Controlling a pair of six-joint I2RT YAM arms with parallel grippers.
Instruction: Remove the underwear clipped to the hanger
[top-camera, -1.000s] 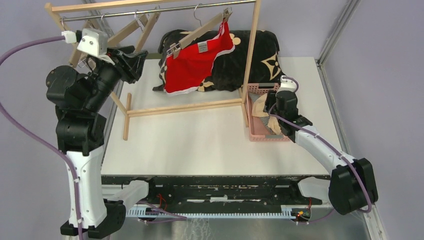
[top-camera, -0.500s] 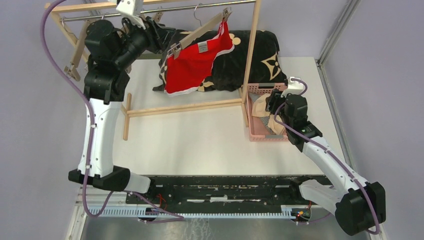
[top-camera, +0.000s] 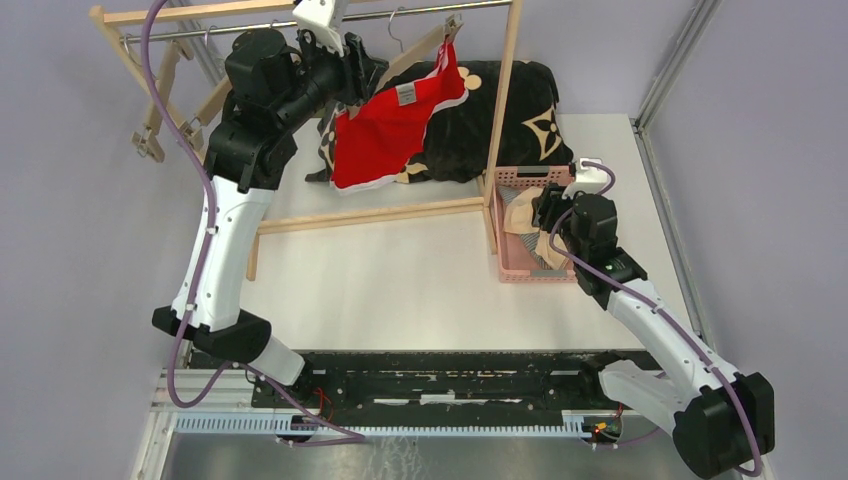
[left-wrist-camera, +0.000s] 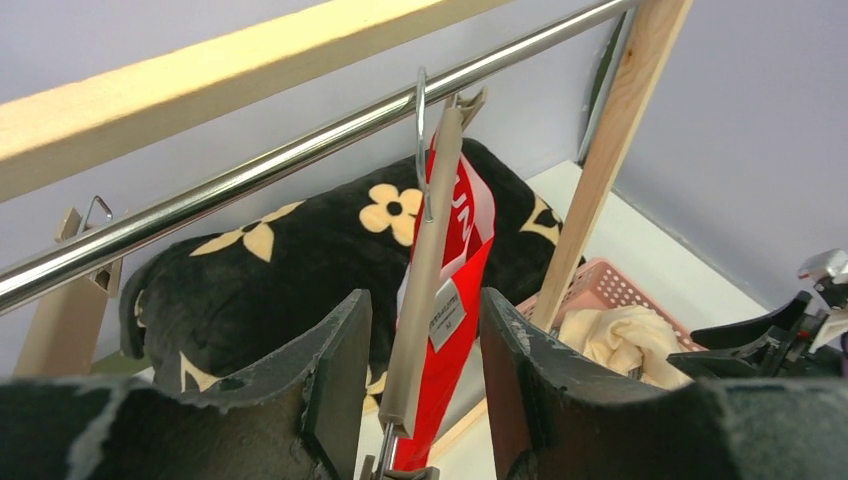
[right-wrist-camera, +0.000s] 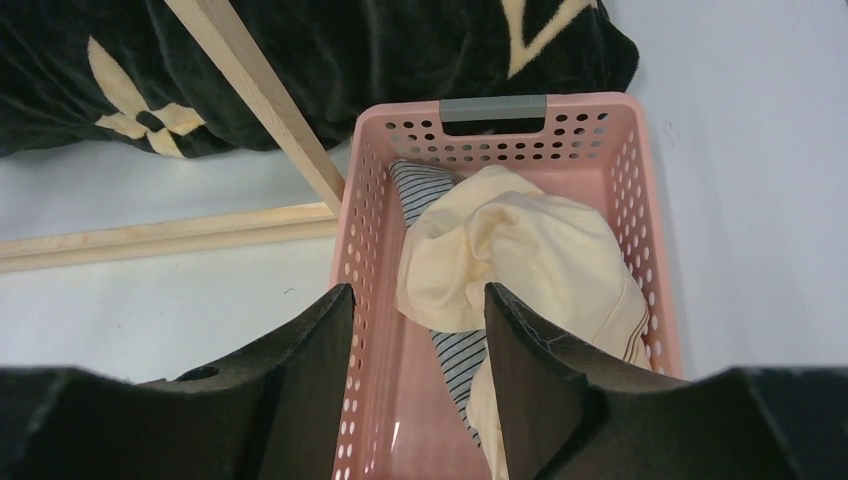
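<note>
The left arm has swung over from the left end of the rack (top-camera: 505, 90) to the hanger (top-camera: 420, 50), and the right arm has stayed by the pink basket (top-camera: 525, 177). From the top, the left pincer (top-camera: 365, 75) is up at the low end of the hanger. The red underwear (top-camera: 390, 130) hangs clipped on it, in front of the black cushion (top-camera: 510, 110). The right pincer (top-camera: 552, 215) is over the basket, which sits on the worktop (top-camera: 400, 290) at the right foot of the rack. In the left wrist view, the hanger hooks on the shiny rail (left-wrist-camera: 250, 175). Its wood arm runs down between the two fingers (left-wrist-camera: 345, 350) with a gap on each side, so this pincer is released and not gripping. In the right wrist view, the fingers (right-wrist-camera: 320, 370) are spread apart and hold nothing. Below them the beige underwear (right-wrist-camera: 520, 250) lies in the basket on top of the striped underwear (right-wrist-camera: 455, 350).
</note>
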